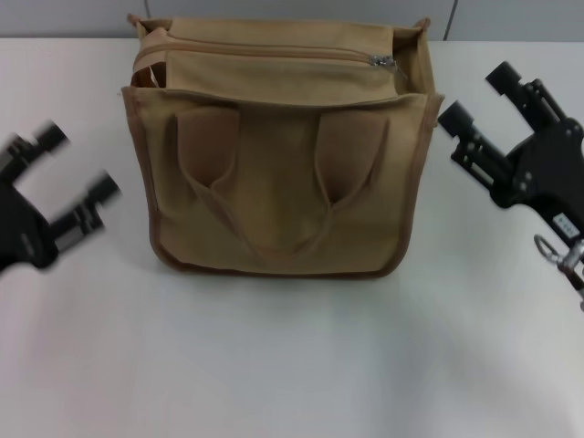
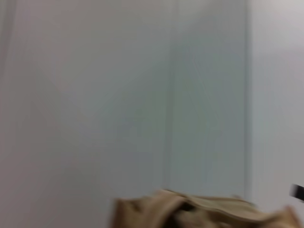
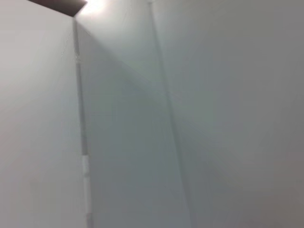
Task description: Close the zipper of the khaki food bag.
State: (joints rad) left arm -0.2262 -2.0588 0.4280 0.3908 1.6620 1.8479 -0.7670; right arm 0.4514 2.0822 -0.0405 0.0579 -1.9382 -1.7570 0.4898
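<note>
The khaki food bag (image 1: 278, 173) stands upright at the middle back of the white table, its two looped handles hanging down its front. The zipper (image 1: 274, 52) runs across its top panel, with the silver slider (image 1: 383, 62) at the right end. The left end of the top gapes a little. My left gripper (image 1: 78, 178) is open, to the left of the bag and apart from it. My right gripper (image 1: 481, 99) is open, to the right of the bag near its top corner, not touching. The left wrist view shows only the bag's top edge (image 2: 204, 209).
The white table (image 1: 292, 365) spreads in front of the bag. A grey wall stands behind the bag. The right wrist view shows only wall panels.
</note>
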